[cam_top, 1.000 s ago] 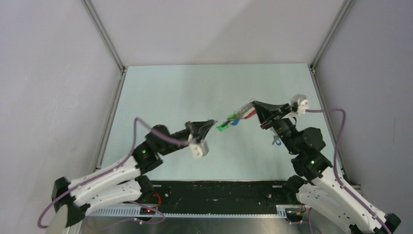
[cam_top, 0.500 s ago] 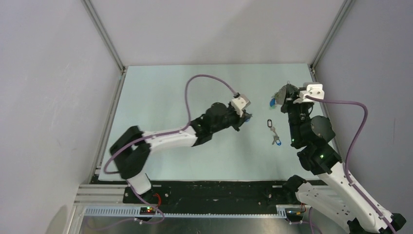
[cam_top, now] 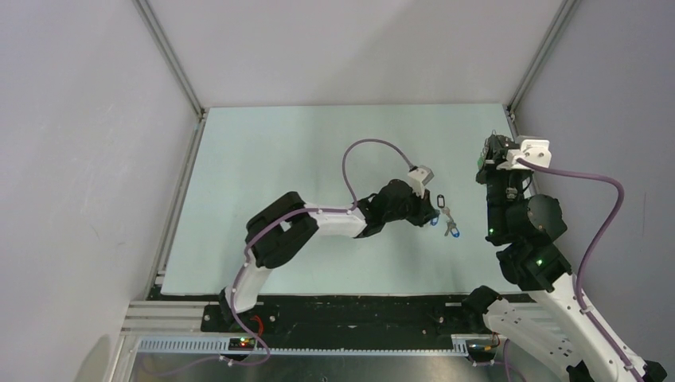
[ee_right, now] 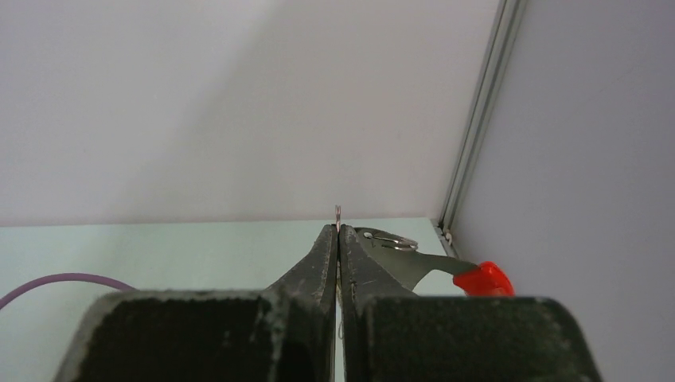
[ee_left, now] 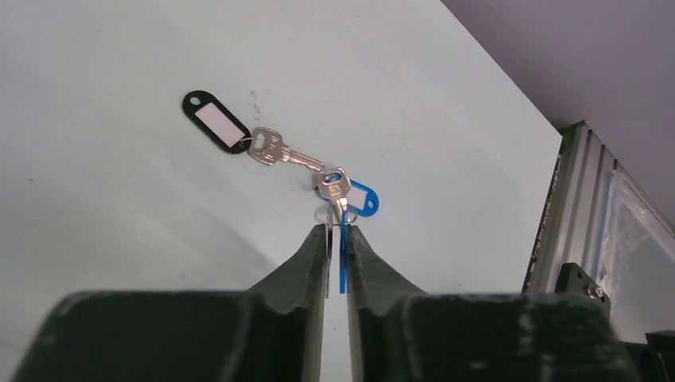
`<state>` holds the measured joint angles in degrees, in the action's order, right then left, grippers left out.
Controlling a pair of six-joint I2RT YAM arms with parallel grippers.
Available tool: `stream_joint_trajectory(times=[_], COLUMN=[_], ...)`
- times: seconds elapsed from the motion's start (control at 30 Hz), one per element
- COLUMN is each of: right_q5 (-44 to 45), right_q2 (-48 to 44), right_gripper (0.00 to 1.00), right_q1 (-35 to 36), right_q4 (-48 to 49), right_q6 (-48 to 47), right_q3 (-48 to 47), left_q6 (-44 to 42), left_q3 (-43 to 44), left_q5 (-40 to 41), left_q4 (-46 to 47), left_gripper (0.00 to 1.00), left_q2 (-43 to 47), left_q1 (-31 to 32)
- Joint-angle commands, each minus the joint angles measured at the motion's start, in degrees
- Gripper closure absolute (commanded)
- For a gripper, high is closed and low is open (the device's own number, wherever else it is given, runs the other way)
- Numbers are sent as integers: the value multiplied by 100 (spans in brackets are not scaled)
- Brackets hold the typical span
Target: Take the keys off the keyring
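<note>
My right gripper (ee_right: pixel 339 228) is raised near the back right corner (cam_top: pixel 487 156). It is shut on the thin edge of the keyring (ee_right: pixel 339 212). A small ring (ee_right: pixel 390 239) and a silver blade ending in bright red (ee_right: pixel 485 278) hang beside its right finger. My left gripper (ee_left: pixel 336 228) reaches across low over the mat (cam_top: pixel 434 213). Its jaws are nearly together, with a thin blue-capped key (ee_left: pixel 344 267) edge-on between them. Just beyond its tips lie loose keys (ee_left: pixel 278 150), one with a blue cap (ee_left: pixel 334 181).
A black tag with a white label (ee_left: pixel 216 122) and a blue tag (ee_left: pixel 362 199) lie with the loose keys (cam_top: pixel 448 216). The aluminium frame post (ee_right: pixel 477 111) and right wall stand close to the right gripper. A purple cable (cam_top: pixel 374 147) loops above the left arm.
The left arm has swung right and down to the loose keys, carrying the blue-capped key. The right gripper has pulled back toward the right wall with the keyring.
</note>
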<state>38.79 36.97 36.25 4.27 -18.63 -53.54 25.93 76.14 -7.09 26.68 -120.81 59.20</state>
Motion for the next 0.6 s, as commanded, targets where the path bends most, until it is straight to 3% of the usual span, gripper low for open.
stream_joint_trajectory(times=[0.0,0.03,0.1,0.27,0.4,0.57], right_q5=[-70,-93,-124,-214,-721,-1737], right_q2=[19,20,21,-1,3,122], right_gripper=[100,100,100,100,100,100], right_q1=[-37,-42,-56,-103,-114,-101], right_q4=[1,-74,-190,-561,-1197,-2142], right_q6=[145,199,245,386,777,1274], right_q3=[-274,-276,-273,-280,-286,-297], left_q6=[944,1016,1087,682,339,293], left_q3=[459,439,315,-392,-1432,-3154], left_q5=[-153,-96,85,360,624,1625], left_q4=[340,339,354,419,443,103], left_gripper=[73,57,40,14,7,0], left_q2=[-313,-312,-192,644,1957,4367], left_q1=[-27,-41,-74,-240,-533,-1302])
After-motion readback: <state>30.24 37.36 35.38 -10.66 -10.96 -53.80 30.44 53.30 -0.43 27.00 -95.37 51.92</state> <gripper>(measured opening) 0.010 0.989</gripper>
